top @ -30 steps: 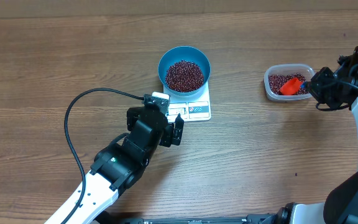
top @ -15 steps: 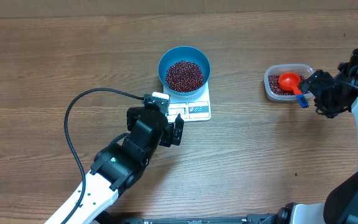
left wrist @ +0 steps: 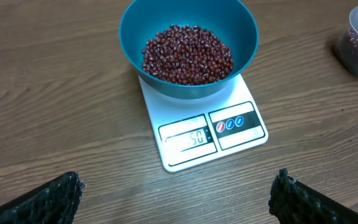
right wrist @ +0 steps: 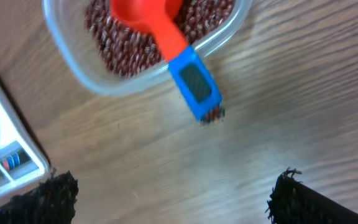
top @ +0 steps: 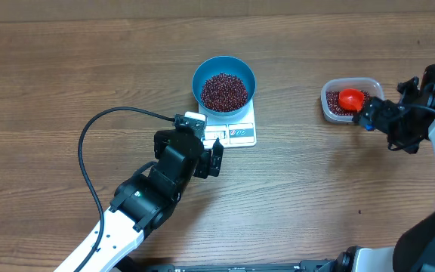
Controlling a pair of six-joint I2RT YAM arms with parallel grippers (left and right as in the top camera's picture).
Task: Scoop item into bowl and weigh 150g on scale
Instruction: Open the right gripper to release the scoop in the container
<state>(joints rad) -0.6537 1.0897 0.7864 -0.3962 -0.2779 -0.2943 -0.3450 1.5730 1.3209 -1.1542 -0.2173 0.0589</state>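
Observation:
The blue bowl (top: pixel 223 71) stands on the white scale (top: pixel 240 134) and holds a heap of dark red beans (top: pixel 224 91). The left wrist view shows the bowl (left wrist: pixel 135 28), its beans (left wrist: pixel 188 53) and the scale's lit display (left wrist: pixel 191 138) just ahead of my left gripper (left wrist: pixel 176 199). That gripper (top: pixel 202 140) is open and empty. A red scoop (top: pixel 350 97) with a blue handle (right wrist: pixel 194 84) lies in the clear tub (top: pixel 329 106), handle over the rim. My right gripper (right wrist: pixel 173 199) is open, a little back from the handle, holding nothing.
The clear tub (right wrist: pixel 67 50) still holds beans around the scoop. A black cable (top: pixel 89 151) loops over the table left of the left arm. The scale's corner (right wrist: pixel 5 155) shows at the left edge of the right wrist view.
My right gripper has opened and let go of the scoop, which now rests in the tub with its cup turned up. The gripper has drawn back slightly. The left arm has not moved.

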